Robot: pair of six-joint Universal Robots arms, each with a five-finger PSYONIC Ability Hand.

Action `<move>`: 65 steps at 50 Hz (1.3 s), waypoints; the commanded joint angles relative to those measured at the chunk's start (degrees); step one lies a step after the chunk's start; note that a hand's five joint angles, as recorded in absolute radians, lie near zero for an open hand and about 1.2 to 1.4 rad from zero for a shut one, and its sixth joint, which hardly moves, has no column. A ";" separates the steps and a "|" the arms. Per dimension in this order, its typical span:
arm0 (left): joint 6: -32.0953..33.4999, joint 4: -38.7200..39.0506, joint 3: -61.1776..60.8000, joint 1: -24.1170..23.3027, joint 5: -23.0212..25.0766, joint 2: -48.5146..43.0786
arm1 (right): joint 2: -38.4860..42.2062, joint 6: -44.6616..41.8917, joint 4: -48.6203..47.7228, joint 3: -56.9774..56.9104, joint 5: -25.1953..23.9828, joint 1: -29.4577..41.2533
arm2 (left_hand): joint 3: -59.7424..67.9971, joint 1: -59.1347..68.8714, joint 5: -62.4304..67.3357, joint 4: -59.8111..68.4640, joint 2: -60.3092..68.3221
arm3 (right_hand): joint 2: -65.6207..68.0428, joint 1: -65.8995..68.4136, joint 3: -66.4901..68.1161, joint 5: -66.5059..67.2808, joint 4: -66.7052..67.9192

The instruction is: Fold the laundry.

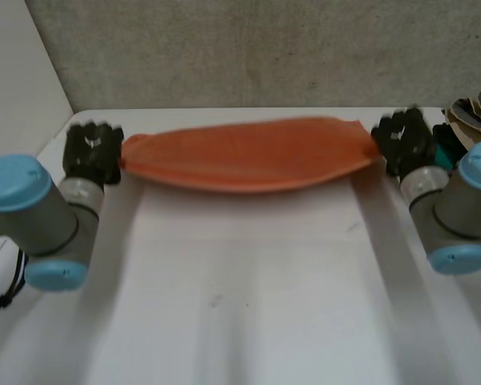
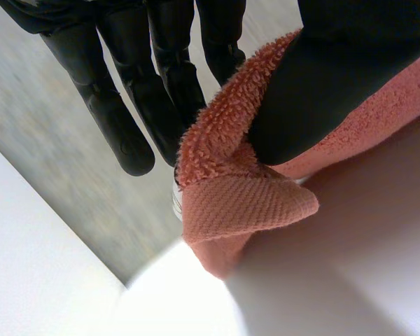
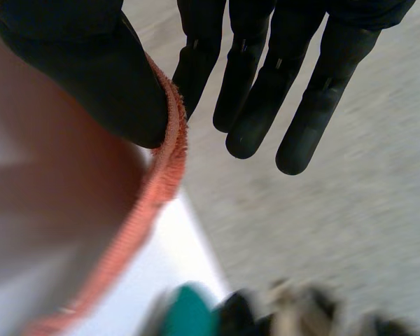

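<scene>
While left robot hand (image 1: 92,152) pinches towel (image 1: 248,154), right robot hand (image 1: 402,141) likewise.

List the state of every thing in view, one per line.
orange towel: stretched out between both hands, sagging in the middle.
left hand: thumb pinching the towel's left end.
right hand: thumb pinching the towel's right end.
mixed pile: heaped beside the right arm.

1. Flat white matte table (image 1: 240,321): the landmark; a few faint dark marks on its surface.
2. Grey speckled rough wall (image 1: 248,48): upright behind the table's far edge.
3. Plain white side panel (image 1: 16,72): rises along the table's left edge and meets the grey wall.
4. Crumpled brown-and-beige striped heap (image 1: 474,111): at the table's far right corner; material unclear.
5. Small teal item (image 1: 447,154): on the table's right side, against that heap; shape unclear.
</scene>
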 commanded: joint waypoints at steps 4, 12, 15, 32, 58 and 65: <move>1.46 -3.53 -17.73 0.22 0.08 12.08 | -2.61 -0.96 21.87 4.39 -0.35 -0.23 | 11.38 13.25 13.86 11.10 11.13 | 37.21 14.48 11.48 12.99 11.22; 6.73 -18.28 -30.21 0.39 0.08 28.52 | -15.97 -7.54 44.55 11.42 -0.26 -4.10 | 11.38 13.25 13.86 11.10 11.13 | 37.21 14.48 11.48 12.99 11.22; 9.10 -24.86 -33.11 0.39 0.17 32.73 | -20.28 -13.60 51.24 14.32 0.27 -6.38 | 11.38 13.25 13.86 11.10 11.13 | 37.21 14.48 11.48 12.99 11.22; 9.73 -18.40 -24.26 0.66 0.87 23.18 | -10.46 -19.42 29.84 3.98 0.71 -1.13 | 11.38 13.25 13.86 11.10 11.13 | 37.21 14.48 11.48 12.99 11.22; 9.82 -11.71 5.19 -6.02 -11.52 -4.60 | 20.67 -14.59 4.49 -22.85 -7.29 1.87 | -57.24 -55.38 -54.77 -57.52 -57.50 | -32.79 -55.52 -58.52 -57.01 -58.78; 9.29 -11.71 6.17 -7.26 -11.69 -0.23 | 13.13 -4.06 5.28 -18.46 1.58 1.87 | -58.62 -56.75 -56.14 -58.90 -58.87 | -32.79 -55.52 -58.52 -57.01 -58.78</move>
